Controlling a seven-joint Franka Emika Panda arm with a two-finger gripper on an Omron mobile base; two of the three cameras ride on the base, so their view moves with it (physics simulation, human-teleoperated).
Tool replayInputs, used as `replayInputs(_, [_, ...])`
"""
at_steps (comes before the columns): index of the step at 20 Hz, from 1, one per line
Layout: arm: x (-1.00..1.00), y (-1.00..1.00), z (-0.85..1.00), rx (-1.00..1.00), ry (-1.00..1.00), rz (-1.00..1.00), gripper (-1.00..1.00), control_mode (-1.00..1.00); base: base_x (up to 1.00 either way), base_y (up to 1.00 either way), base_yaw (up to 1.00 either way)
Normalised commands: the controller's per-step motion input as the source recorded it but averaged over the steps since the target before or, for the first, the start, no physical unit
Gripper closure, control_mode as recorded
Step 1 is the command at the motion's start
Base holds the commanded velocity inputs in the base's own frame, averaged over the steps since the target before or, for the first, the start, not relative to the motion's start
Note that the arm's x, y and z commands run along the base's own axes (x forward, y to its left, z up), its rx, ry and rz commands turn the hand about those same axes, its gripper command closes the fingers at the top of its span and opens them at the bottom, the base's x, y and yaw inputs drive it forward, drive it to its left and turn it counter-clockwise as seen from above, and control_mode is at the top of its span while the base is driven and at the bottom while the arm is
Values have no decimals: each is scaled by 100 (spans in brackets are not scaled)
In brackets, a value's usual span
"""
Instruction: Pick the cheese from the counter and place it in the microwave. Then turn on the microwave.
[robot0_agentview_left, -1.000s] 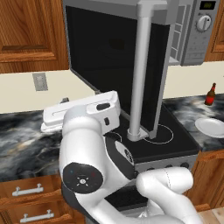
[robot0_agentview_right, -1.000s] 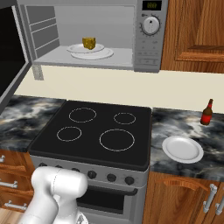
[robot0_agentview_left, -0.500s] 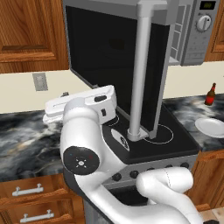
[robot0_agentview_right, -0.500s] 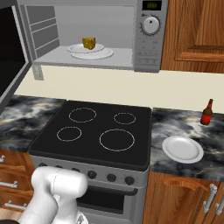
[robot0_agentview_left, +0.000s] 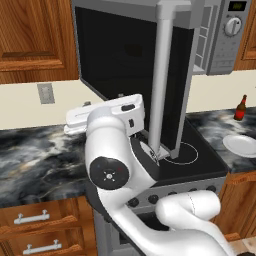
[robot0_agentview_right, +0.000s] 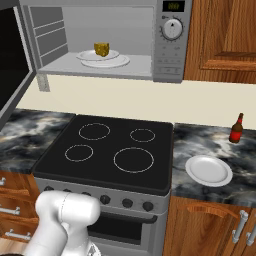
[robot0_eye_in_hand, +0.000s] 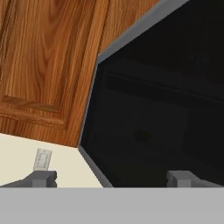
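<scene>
the small lumpy yellow cheese chunk already sits inside the wide silver-grey microwave, at eleven o'clock in the right base view. its dark glass door hangs open, so shutting it and switching on look left. the fingers stand wide apart, empty.

The white arm folds up from the base — gripper empty, fingers spread wide.
</scene>
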Motion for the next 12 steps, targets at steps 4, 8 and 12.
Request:
replayInputs(4, [1,-46,0,0,0,0,-100,-100,0,0,0])
replayInputs(8, [1,-43,0,0,0,0,-100,-100,0,0,0])
replayInputs(12, [6,-39,0,0,0,0,-100,-100,0,0,0])
